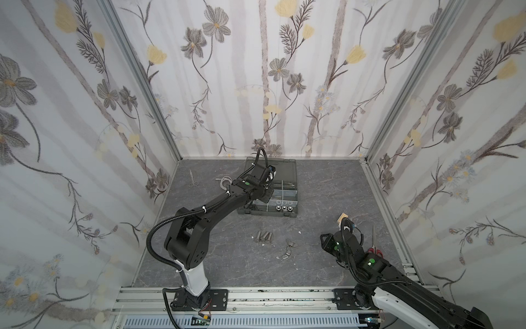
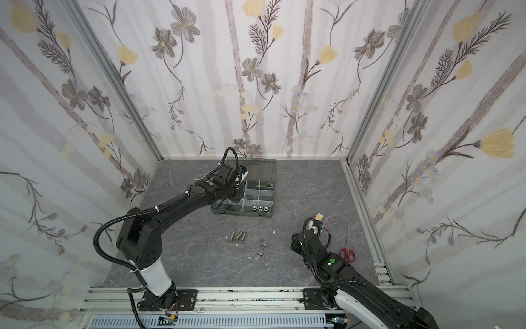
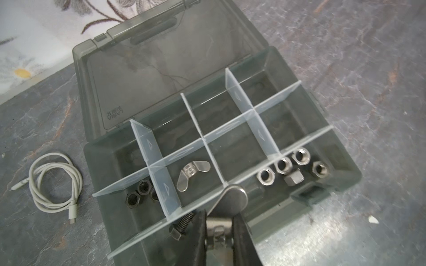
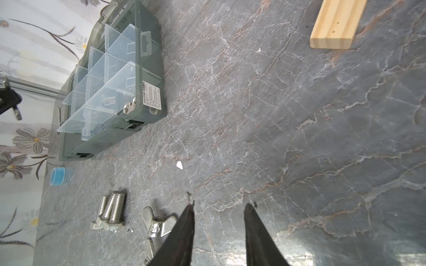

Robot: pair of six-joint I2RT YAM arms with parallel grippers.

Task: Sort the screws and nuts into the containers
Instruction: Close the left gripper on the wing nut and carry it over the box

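The dark grey organizer case (image 3: 341,182) lies open near the back wall, also seen in both top views (image 1: 256,212) (image 2: 242,213). My left gripper (image 3: 220,214) hovers over its near row of containers, shut on a silver wing nut (image 3: 232,199). In the compartments lie another wing nut (image 3: 192,171), black hex nuts (image 3: 141,192), silver hex nuts (image 3: 290,167) and a black screw (image 3: 183,224). Silver screws (image 4: 111,211) (image 1: 263,236) and loose wing nuts (image 4: 159,221) (image 1: 290,245) rest on the table. My right gripper (image 4: 220,206) is open just above the table beside those wing nuts, holding nothing.
A wooden block (image 4: 334,25) lies beyond my right gripper. Red-handled scissors (image 1: 374,247) lie near the right wall. A coiled white cable (image 3: 56,182) and small silver scissors (image 1: 193,179) lie left of the case. A blue cap (image 4: 57,176) sits on the table.
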